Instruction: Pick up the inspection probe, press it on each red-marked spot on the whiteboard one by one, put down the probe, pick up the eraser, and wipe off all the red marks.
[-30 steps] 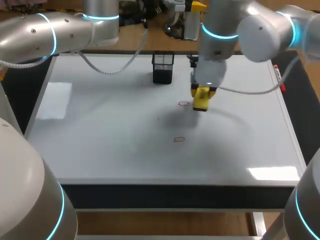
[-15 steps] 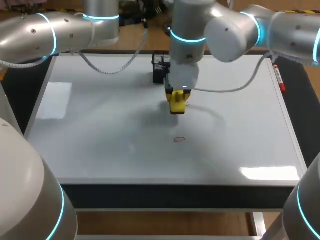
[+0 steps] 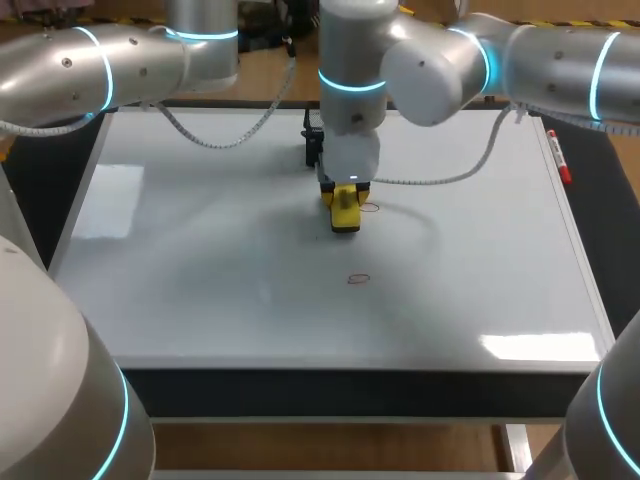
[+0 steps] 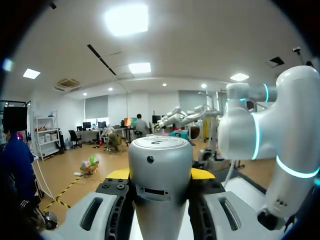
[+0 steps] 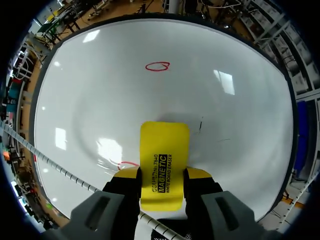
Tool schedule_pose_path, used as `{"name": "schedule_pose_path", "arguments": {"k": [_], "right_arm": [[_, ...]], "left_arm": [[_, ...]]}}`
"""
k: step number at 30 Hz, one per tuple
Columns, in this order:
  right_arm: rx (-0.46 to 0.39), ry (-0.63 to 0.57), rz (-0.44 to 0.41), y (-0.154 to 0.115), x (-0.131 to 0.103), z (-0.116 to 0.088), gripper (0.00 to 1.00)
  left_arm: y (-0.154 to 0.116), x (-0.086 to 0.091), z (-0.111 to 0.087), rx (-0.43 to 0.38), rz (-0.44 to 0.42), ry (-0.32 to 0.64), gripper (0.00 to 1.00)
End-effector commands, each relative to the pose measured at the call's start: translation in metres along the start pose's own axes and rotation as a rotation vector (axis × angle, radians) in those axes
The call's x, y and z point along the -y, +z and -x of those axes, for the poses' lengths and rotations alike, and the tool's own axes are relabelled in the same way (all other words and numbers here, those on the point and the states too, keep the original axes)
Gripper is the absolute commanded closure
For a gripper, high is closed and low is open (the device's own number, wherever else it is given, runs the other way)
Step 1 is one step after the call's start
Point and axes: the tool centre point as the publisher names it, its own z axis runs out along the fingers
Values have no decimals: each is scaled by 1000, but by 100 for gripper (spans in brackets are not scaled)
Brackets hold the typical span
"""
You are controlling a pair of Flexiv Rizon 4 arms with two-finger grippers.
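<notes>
My right gripper (image 3: pixel 345 205) reaches past the middle of the whiteboard (image 3: pixel 200 260) and is shut on the yellow eraser (image 3: pixel 345 213), whose lower end is at the board. In the right wrist view the eraser (image 5: pixel 164 160) sticks out between the two fingers of the gripper (image 5: pixel 164 175). One red oval mark (image 3: pixel 371 208) lies just right of the eraser, and a second red mark (image 3: pixel 358 279) lies nearer the front edge. In the wrist view one red mark (image 5: pixel 157 66) lies well ahead and another (image 5: pixel 127 164) peeks out beside a finger. My left gripper (image 4: pixel 160 172) is off the board, shut on the silver inspection probe.
A black mesh holder (image 3: pixel 312 145) stands at the back, mostly hidden behind my right arm. A red marker pen (image 3: pixel 560 160) lies along the board's right edge. A grey cable (image 5: pixel 50 162) hangs across the board beside the right gripper. My left arm (image 3: pixel 100 60) stays along the back left corner.
My right arm has carried the eraser leftward across the upper red mark, from its right side to its left side. The mark still shows. The left arm has not moved.
</notes>
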Motion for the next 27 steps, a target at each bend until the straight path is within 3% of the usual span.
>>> {"name": "schedule_pose_path", "arguments": {"k": [1,16,27], "right_arm": [[-9,8,3,3,2,-4,100],[-27,81,23,12,3,-37,100],[-53,174,24,13,3,-80,100]], "left_arm": [[0,1,1,-3,2,-2,100],[0,1,1,-3,2,-2,100],[0,1,1,-3,2,-2,100]]}}
